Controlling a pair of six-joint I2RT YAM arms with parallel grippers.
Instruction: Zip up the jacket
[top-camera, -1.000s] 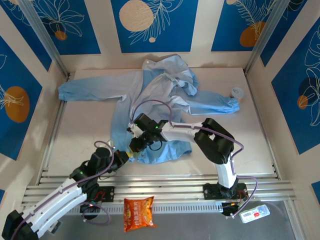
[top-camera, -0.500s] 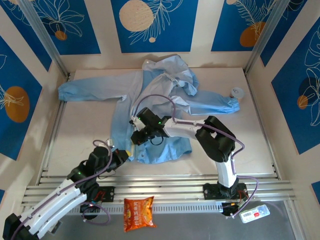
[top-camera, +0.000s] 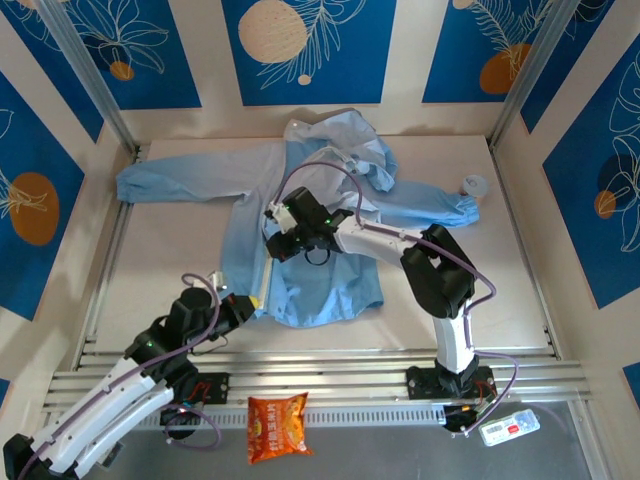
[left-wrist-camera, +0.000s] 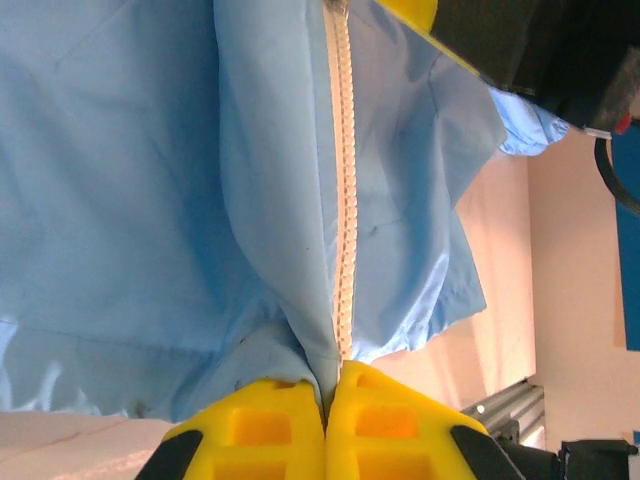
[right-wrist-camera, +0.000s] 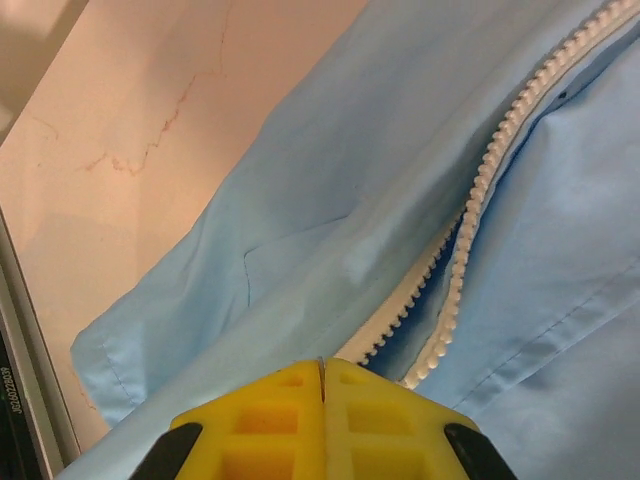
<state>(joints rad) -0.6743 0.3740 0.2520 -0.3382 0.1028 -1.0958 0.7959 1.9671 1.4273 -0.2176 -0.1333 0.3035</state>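
Table: jacket hem in left jaws, zipper in right jaws.

Bright, even overhead light, soft shadows, no glare; wrist views sharp mid-frame, yellow foreground pads slightly soft.

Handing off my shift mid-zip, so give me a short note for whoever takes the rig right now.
Left gripper: shut on the jacket hem at the foot of the zipper.
Right gripper: shut where the tooth rows meet, partway up the front; slider hidden.
Jacket: spread out, rumpled at the top, front hem lifted off the table.
Done: teeth joined from the hem up to the right gripper.
To do: rows ahead are apart; zip on to the collar.
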